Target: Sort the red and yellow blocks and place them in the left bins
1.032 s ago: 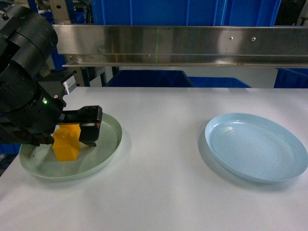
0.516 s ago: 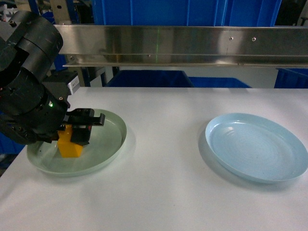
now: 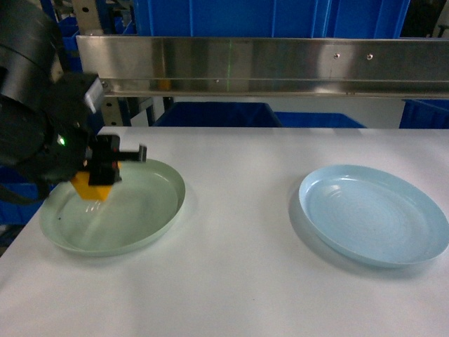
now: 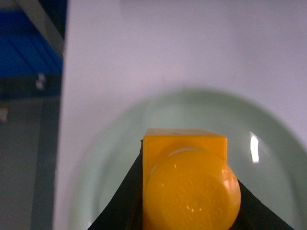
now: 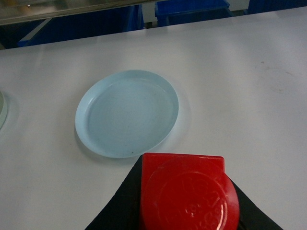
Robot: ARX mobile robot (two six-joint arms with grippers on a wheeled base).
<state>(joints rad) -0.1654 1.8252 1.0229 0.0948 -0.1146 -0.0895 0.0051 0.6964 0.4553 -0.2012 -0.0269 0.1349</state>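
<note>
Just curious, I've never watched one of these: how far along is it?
Both plates are cleared. The left hand holds the yellow block above the green plate; the right hand holds the red block beside the blue plate. Left: dropping both into bins.

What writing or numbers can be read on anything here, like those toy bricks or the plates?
Yellow brick in the left claw: raised lettering on its round stud, too faint and blurred to read.
Red brick in the right claw: embossed letters on its stud, too blurred to read.
Green plate, blue plate, metal rail and blue crates: no text visible.
</note>
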